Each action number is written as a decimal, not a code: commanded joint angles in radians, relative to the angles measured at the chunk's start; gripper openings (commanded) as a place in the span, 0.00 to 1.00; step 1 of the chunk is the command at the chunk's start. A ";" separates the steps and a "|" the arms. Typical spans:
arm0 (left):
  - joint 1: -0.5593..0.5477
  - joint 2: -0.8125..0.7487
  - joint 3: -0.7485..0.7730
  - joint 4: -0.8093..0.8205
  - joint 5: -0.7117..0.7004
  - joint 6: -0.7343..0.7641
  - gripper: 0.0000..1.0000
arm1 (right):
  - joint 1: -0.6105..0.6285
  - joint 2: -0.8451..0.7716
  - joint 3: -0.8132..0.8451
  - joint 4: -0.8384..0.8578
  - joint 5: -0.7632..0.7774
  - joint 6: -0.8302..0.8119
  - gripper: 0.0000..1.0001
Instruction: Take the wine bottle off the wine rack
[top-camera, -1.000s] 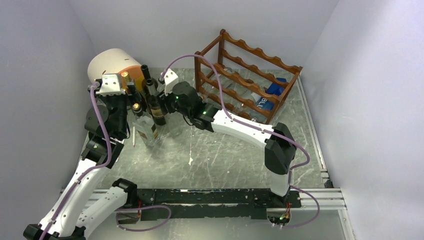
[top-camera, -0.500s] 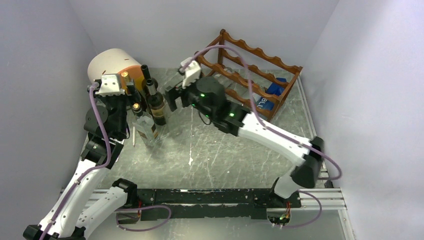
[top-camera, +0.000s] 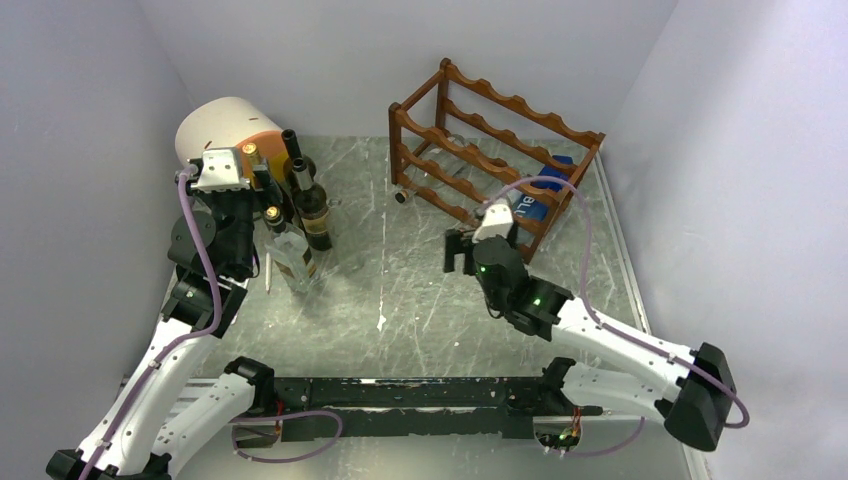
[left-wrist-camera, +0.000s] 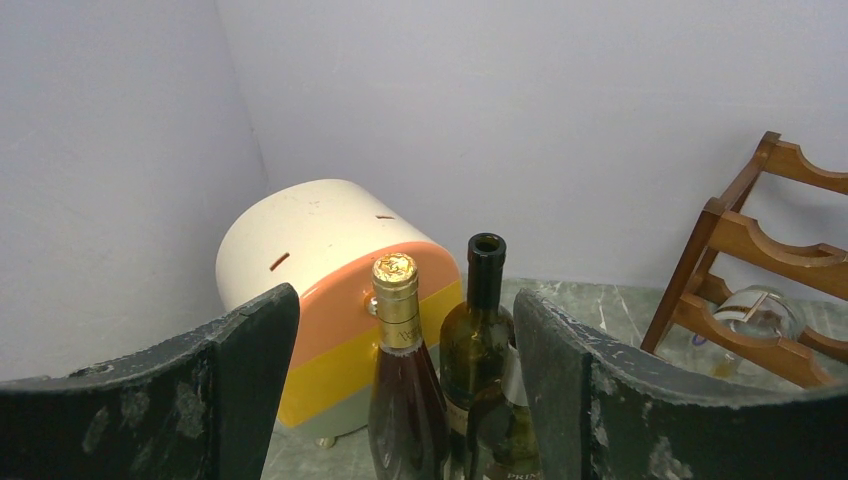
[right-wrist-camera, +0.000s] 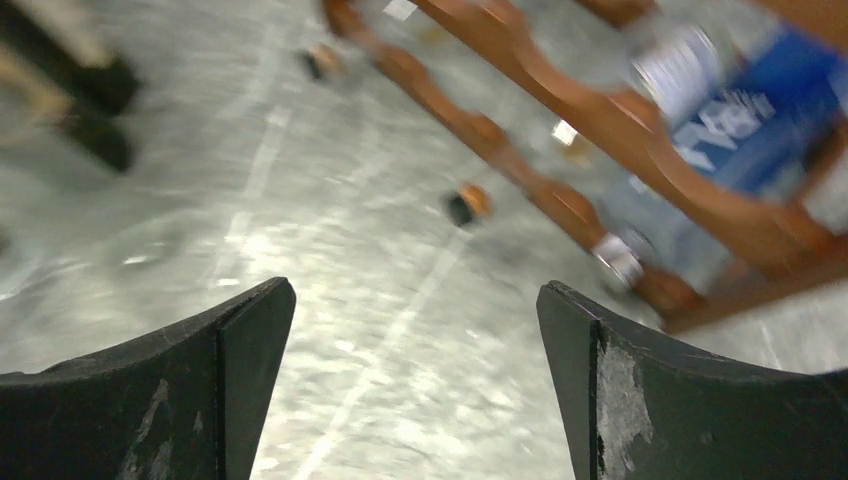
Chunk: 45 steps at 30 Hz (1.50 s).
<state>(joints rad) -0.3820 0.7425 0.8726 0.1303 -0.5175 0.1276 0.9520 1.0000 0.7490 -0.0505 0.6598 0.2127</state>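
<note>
The reddish-brown wine rack (top-camera: 495, 135) stands at the back right, with clear blue-labelled bottles (top-camera: 530, 200) lying in its lower tier. A dark green wine bottle (top-camera: 312, 208) stands upright on the table at the left, beside a gold-capped bottle (top-camera: 272, 214) and a clear one (top-camera: 296, 258). My right gripper (top-camera: 458, 255) hovers open and empty in front of the rack; its wrist view shows the blurred rack (right-wrist-camera: 560, 195) ahead. My left gripper (top-camera: 266, 192) is open beside the standing bottles; its wrist view shows the gold-capped bottle (left-wrist-camera: 405, 400) and green bottle (left-wrist-camera: 480, 345) between the fingers, ungripped.
A rounded white, orange and yellow container (top-camera: 225, 130) sits in the back left corner behind the bottles. Grey walls close in the table on three sides. The dark-capped neck of a bottle in the rack pokes out by the rack's front foot.
The right gripper let go of the dark green bottle at the left, opened wide and swung back right and nearer, to in front of the rack. The left arm stayed still.
</note>
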 joint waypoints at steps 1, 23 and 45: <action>0.008 -0.001 0.010 0.008 0.019 -0.017 0.82 | -0.182 -0.081 -0.124 -0.018 -0.010 0.314 0.95; 0.008 -0.001 0.013 0.006 0.022 -0.023 0.82 | -0.520 0.165 -0.561 0.802 -0.154 0.615 0.94; 0.008 0.003 0.014 0.003 0.031 -0.032 0.82 | -0.592 0.658 -0.605 1.424 -0.061 0.729 0.81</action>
<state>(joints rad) -0.3820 0.7494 0.8726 0.1265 -0.5018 0.1066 0.3672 1.6119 0.1394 1.2213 0.5182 0.9028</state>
